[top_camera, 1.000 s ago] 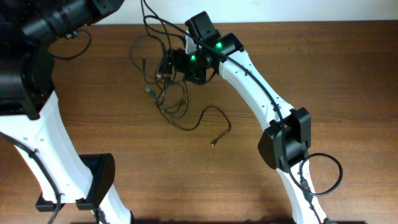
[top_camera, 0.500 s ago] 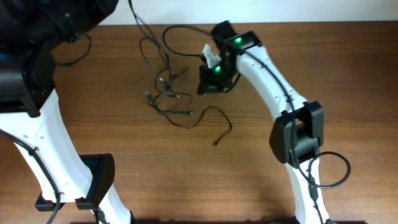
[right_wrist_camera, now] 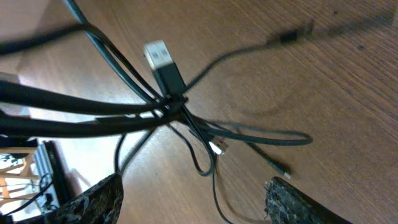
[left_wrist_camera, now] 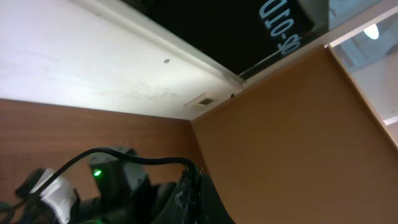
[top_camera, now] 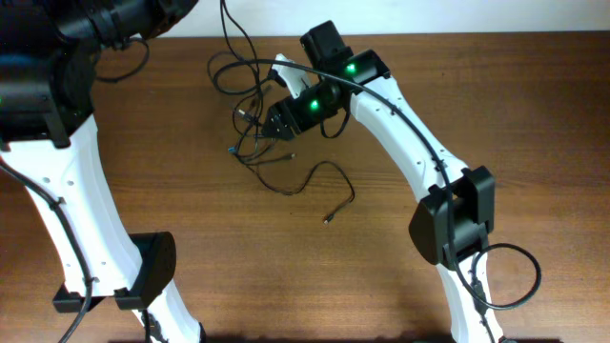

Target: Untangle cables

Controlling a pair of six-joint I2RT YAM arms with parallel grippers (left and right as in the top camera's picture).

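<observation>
I've got the cables sitting in a loose clump toward the far edge of the table, a bit left of centre. One strand climbs out of the top of the overhead view, and one long tail curls toward the near side and ends in a small plug that lies apart from the clump. The right gripper is down at the clump's right side. On its wrist camera the fingers stand wide apart with nothing clamped. Just ahead of them several strands cross and bunch at a knot under a silver-tipped USB plug, and one thin strand trails down through the gap without being pinched. The nearest strands are blurred. The left arm is raised at the far left. Its wrist view shows mostly wall, with a black cable arcing to a dark sliver of the left gripper at the bottom edge. That claw is closed, but I can't tell whether it has hold of anything.
</observation>
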